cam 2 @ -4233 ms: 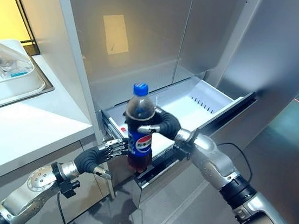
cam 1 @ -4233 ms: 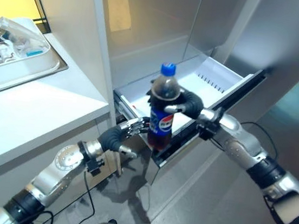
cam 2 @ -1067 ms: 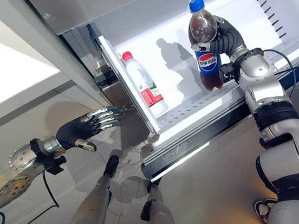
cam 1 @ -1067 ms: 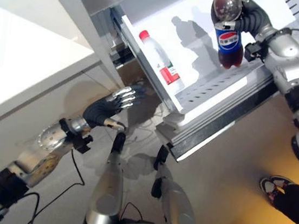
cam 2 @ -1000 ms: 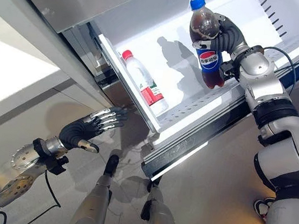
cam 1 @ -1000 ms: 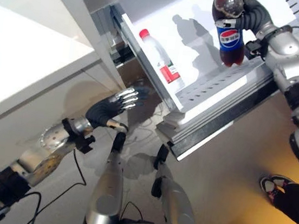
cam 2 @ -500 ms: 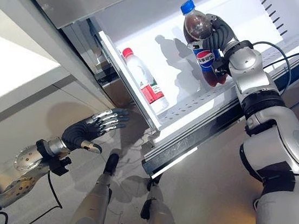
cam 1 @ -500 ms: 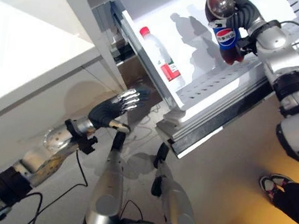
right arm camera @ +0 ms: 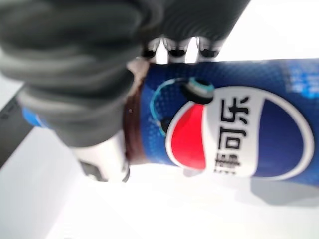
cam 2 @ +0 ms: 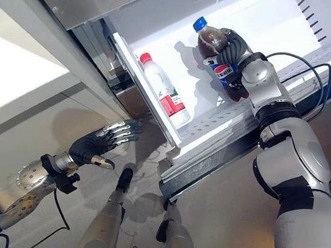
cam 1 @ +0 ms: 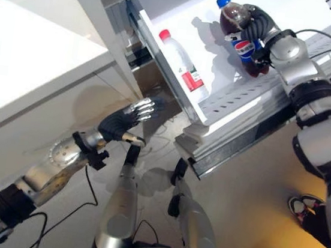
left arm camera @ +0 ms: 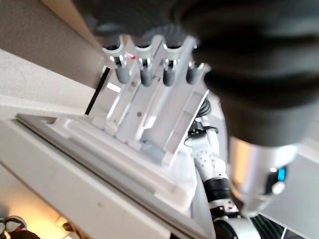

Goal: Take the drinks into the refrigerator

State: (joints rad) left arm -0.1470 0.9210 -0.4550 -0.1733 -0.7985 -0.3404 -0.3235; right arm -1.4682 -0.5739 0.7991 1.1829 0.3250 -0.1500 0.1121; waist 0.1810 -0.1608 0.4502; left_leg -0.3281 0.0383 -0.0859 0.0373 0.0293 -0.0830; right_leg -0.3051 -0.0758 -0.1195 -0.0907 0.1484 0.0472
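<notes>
Right hand (cam 2: pixel 234 48) clamped round dark cola bottle (cam 2: pixel 217 53), over white plastic drawer (cam 2: pixel 268 28), left hand (cam 2: pixel 100 141) fingers spread

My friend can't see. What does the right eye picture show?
The robot's right hand holds a dark cola bottle with a blue cap over the open white fridge drawer. A clear water bottle with a red cap lies inside it, and the left hand hangs open, low beside the drawer.
</notes>
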